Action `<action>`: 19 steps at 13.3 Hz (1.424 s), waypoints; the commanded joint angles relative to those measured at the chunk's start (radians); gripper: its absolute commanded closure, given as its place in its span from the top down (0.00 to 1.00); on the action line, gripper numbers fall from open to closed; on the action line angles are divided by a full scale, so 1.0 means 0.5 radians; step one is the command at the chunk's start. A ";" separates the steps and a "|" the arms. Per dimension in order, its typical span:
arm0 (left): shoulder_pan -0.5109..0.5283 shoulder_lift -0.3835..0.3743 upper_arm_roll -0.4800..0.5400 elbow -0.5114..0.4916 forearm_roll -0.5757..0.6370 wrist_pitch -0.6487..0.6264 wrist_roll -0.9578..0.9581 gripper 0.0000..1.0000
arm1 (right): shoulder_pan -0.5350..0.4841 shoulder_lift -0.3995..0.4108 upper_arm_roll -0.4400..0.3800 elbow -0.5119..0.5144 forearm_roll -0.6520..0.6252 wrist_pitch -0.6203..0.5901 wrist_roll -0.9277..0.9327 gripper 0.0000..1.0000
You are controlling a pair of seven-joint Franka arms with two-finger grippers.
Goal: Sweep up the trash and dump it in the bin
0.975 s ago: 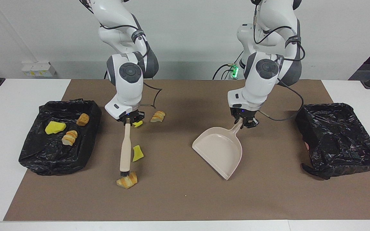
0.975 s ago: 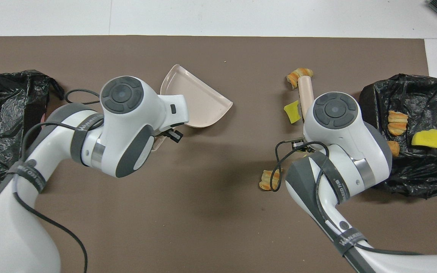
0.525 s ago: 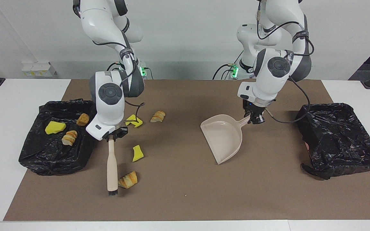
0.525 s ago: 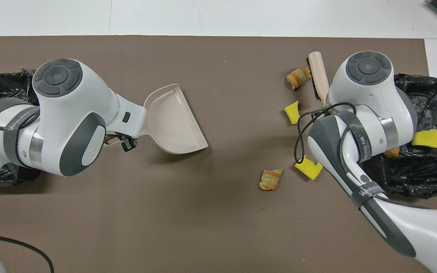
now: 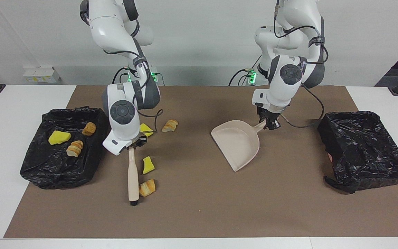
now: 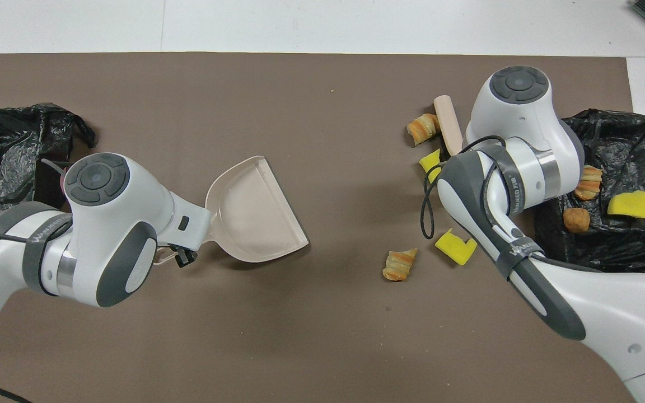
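Observation:
My right gripper (image 5: 132, 146) is shut on the handle of a beige brush (image 5: 133, 176) whose bristles rest on the mat. A bread piece (image 5: 147, 187) touches the brush head, with a yellow sponge chunk (image 5: 147, 165) just nearer the robots. Another sponge chunk (image 5: 146, 129) and bread piece (image 5: 170, 125) lie nearer the robots still. My left gripper (image 5: 269, 124) is shut on the handle of the beige dustpan (image 5: 237, 145), mid-table. One sponge chunk (image 5: 59, 137) and two bread pieces (image 5: 89, 128) lie in the black-lined bin (image 5: 47, 173).
A second black-lined bin (image 5: 365, 152) stands at the left arm's end of the table, with no trash visible in it. A brown mat (image 5: 199, 207) covers the table. In the overhead view the right arm hides most of the brush (image 6: 448, 123).
The right gripper swung the brush toward the left arm's end, pushing the bread piece closer to the yellow sponge chunk. The left gripper shifted the dustpan slightly toward the robots.

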 commanded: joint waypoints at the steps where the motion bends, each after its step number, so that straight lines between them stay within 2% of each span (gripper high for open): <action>1: -0.019 -0.097 0.007 -0.127 0.020 0.014 -0.069 1.00 | 0.070 -0.056 0.014 -0.050 0.080 -0.045 0.125 0.00; 3: -0.016 -0.136 0.007 -0.197 0.020 0.032 -0.072 1.00 | 0.144 -0.062 0.014 -0.053 0.238 0.001 0.187 0.00; 6: -0.053 -0.152 0.007 -0.292 0.020 0.127 -0.154 1.00 | 0.276 -0.078 0.017 -0.059 0.307 0.031 0.288 0.00; 7: -0.062 -0.152 0.007 -0.292 0.020 0.122 -0.219 0.89 | 0.325 -0.087 0.014 -0.062 0.365 0.047 0.295 0.00; 8: -0.062 -0.152 0.007 -0.292 0.020 0.115 -0.292 0.36 | 0.356 -0.093 0.014 -0.062 0.411 0.053 0.295 0.00; 9: -0.062 -0.152 0.007 -0.292 0.020 0.115 -0.326 0.00 | 0.386 -0.096 0.014 -0.065 0.426 0.050 0.295 0.00; 15: -0.047 -0.124 0.010 -0.271 0.023 0.287 -0.257 0.00 | 0.488 -0.194 0.017 -0.203 0.571 0.025 0.289 0.00; 18: -0.032 -0.085 0.010 -0.222 0.029 0.333 0.010 0.00 | 0.619 -0.243 0.041 -0.240 0.598 0.035 0.295 0.00; 19: -0.035 -0.078 0.013 -0.185 0.050 0.312 0.111 0.00 | 0.656 -0.252 0.041 -0.243 0.689 0.029 0.307 0.00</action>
